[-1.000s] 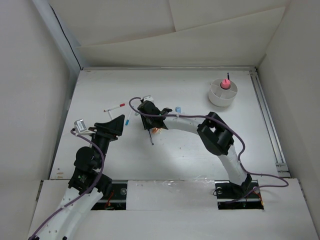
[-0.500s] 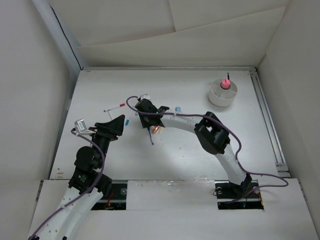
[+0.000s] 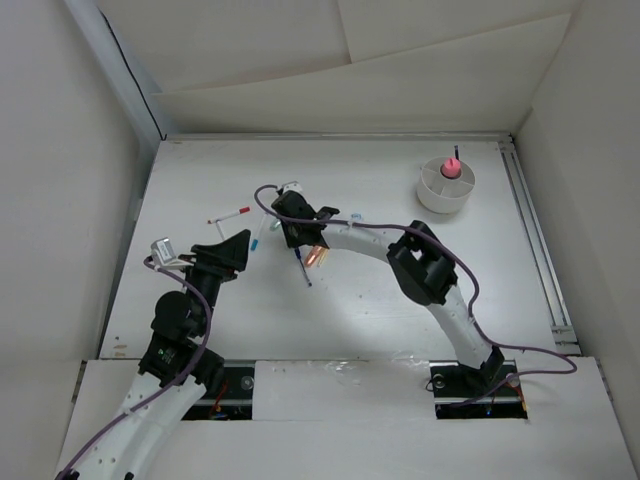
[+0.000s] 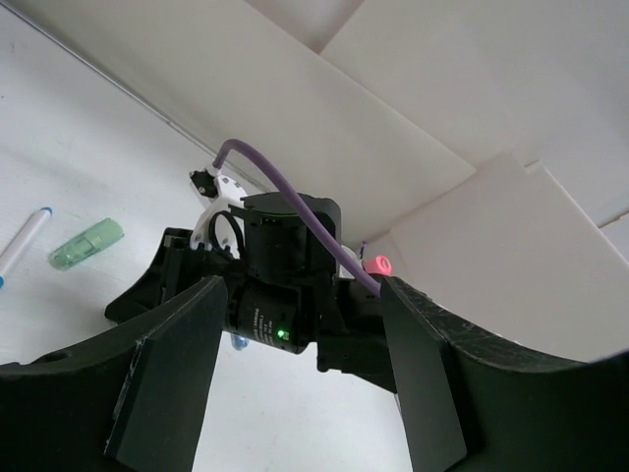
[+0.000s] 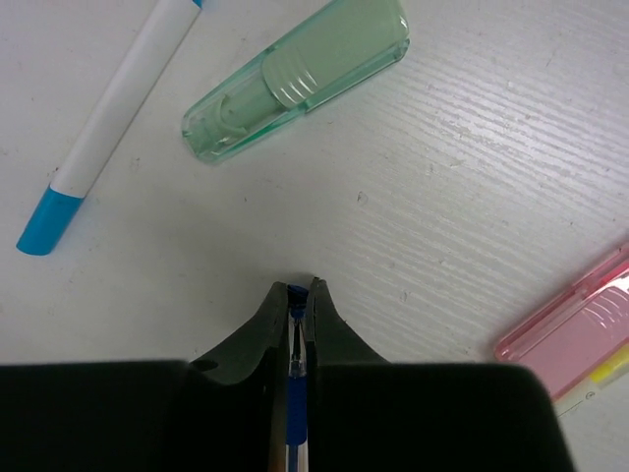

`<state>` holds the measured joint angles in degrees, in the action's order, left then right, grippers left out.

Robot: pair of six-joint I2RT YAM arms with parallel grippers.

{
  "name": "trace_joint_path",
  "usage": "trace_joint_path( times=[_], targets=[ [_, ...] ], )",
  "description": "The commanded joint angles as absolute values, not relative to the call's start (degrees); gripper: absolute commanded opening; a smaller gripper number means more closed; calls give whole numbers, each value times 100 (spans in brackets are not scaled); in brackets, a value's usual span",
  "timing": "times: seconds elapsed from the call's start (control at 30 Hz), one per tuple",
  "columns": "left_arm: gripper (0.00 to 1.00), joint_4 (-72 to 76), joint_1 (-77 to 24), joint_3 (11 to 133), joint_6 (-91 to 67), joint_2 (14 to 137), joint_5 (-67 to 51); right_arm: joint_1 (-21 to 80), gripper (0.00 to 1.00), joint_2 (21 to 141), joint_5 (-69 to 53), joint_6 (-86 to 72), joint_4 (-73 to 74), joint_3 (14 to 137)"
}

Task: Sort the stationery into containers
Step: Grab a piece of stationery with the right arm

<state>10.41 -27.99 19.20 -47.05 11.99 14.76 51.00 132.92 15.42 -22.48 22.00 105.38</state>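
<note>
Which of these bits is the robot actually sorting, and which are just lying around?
Job: blue pen, green marker, blue-capped pen, pink marker, yellow pen, red-tipped pen, cup, pink-capped item.
Just there: purple cable, side rail.

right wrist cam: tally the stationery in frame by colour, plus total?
Green marker: 1
Pink marker, cut off at the frame edge: 1
White pen, blue cap: 1
Blue pen, pinched in the right tool: 1
Yellow pen, beside the pink marker: 1
Total: 5
</note>
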Motion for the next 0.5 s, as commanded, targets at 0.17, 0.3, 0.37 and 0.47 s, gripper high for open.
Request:
trace_joint_path(
  times=[0.17,0.3,0.37,0.47],
  targets=[
    [60,1257,-2777,1854,-4614,1336,1582,4817,0,12492,1030,-2364,1531,9924],
    [60,1310,-2777,1802,-4614,1450,1582,4413,0,11833,528,-2417,1038,9800],
    [60,1370,-2777,1750,-4614,1511,1530,4079,0,11594,466,-2417,984,9800],
    [60,1529,-2777,1688,-4614,1591,1389,3456,0,11032,659,-2417,932,9633]
  ],
)
